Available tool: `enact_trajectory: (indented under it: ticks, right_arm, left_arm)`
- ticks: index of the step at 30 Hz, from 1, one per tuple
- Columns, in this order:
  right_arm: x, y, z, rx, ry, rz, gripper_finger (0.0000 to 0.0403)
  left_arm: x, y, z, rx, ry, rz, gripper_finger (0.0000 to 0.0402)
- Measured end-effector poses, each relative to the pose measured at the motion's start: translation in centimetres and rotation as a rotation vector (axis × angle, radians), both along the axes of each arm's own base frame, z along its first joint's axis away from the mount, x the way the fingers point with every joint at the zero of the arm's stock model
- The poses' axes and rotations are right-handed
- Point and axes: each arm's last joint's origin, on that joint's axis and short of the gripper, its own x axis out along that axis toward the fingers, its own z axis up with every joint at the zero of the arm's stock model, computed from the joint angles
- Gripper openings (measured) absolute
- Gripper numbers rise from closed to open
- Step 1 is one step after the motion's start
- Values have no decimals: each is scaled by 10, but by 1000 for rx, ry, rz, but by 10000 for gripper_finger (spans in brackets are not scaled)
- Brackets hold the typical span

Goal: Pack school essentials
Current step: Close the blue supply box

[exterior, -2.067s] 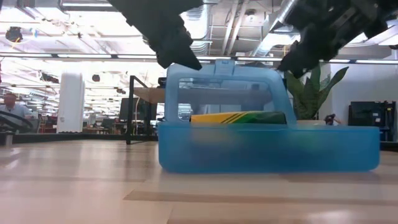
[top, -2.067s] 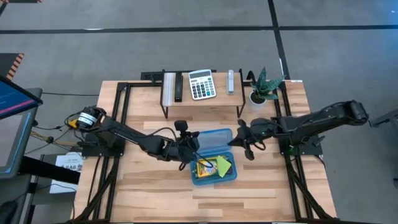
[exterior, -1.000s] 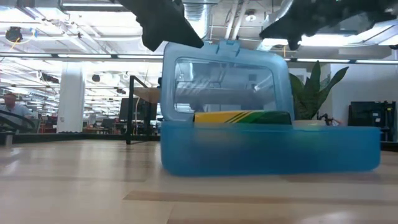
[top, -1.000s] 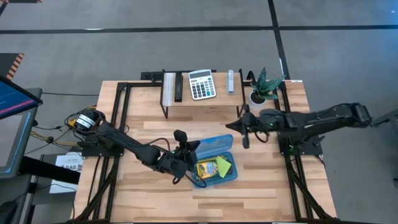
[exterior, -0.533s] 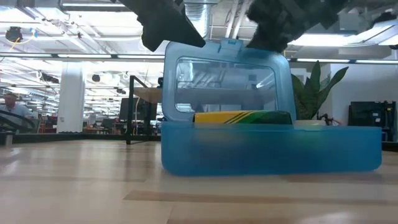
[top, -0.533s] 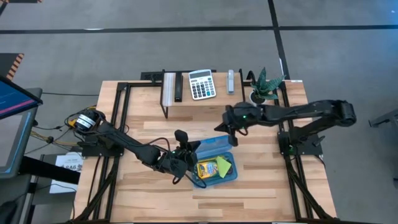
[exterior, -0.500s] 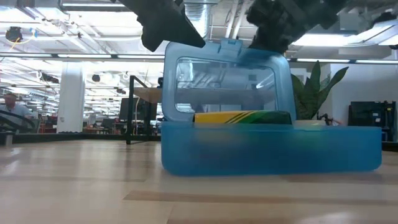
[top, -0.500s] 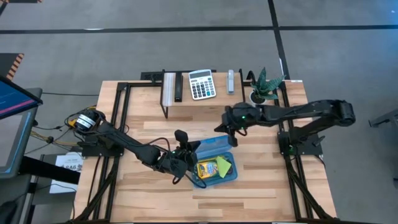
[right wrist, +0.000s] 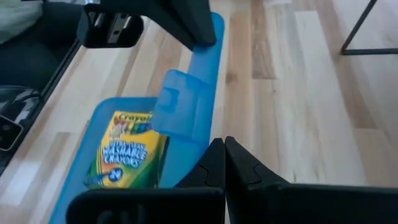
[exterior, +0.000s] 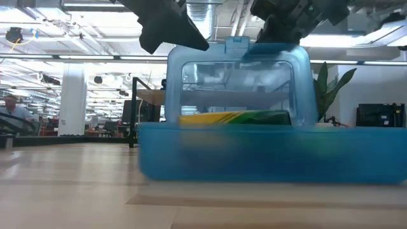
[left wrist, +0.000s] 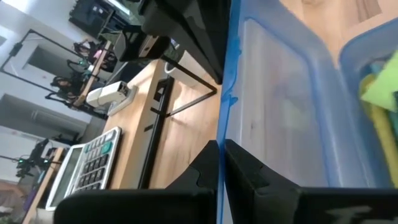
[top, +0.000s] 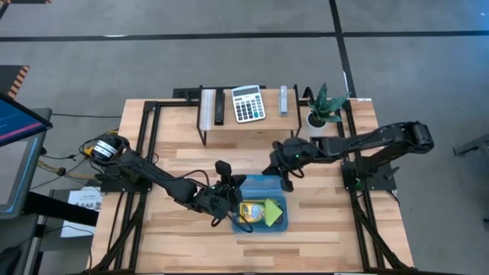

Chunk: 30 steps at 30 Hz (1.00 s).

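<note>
A translucent blue plastic case (top: 260,210) sits on the table with its hinged lid (exterior: 236,86) standing nearly upright. Inside lie the yellow-green crayon box (right wrist: 127,152) and a lime-green sticky-note pad (top: 273,211). The other essentials are hidden or too small to tell. My left gripper (top: 229,191) is shut at the lid's free top edge, left of the latch tab. My right gripper (top: 284,174) is shut and sits at the lid's free top edge, beside the latch tab (right wrist: 177,99). My left gripper pinches the lid's free top edge between its two fingers, coming in from the table's left, and the thin blue edge runs between the fingertips. The lid stands upright in the hold while the case's bottom rests on the table. My right gripper's shut fingers (right wrist: 214,155) lie against the lid's free top edge (right wrist: 200,134) next to the latch tab, coming from the far right and slanting down. Whether the edge sits between the fingers, I cannot tell.
A black-framed shelf (top: 248,126) at the far edge carries the white-grey calculator (top: 247,103) and black and grey bars. A potted plant (top: 325,107) stands at the far right. Bare wood lies on the near side of the case. A person (exterior: 9,105) shows far off in the room.
My right gripper has moved a little toward the case, to the lid's top edge. The lid has tipped from leaning back to nearly upright. The case has slid a little toward the table's near edge. My left gripper has kept its hold.
</note>
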Motion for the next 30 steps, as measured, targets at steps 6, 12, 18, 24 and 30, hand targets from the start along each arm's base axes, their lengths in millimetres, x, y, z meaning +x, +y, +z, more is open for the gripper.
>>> enact_trajectory:
  ticks: [6, 12, 18, 24, 30]
  right_arm:
    - [0, 10, 0, 4, -1, 30, 8]
    - [-1, 19, 0, 13, -1, 52, 8]
    - [-2, 31, 1, 27, -4, 85, 8]
    - [-5, 47, 1, 26, -3, 107, 8]
    - [-7, 60, 2, 19, -18, 108, 8]
  left_arm:
    - [0, 0, 0, -18, 4, -14, 30]
    - [0, 0, 0, -14, -5, -3, 100]
    - [-1, -13, 8, -19, -99, 0, 155]
    - [-4, -26, 22, -71, -210, -40, 169]
    - [-8, -31, 20, -99, -211, -36, 169]
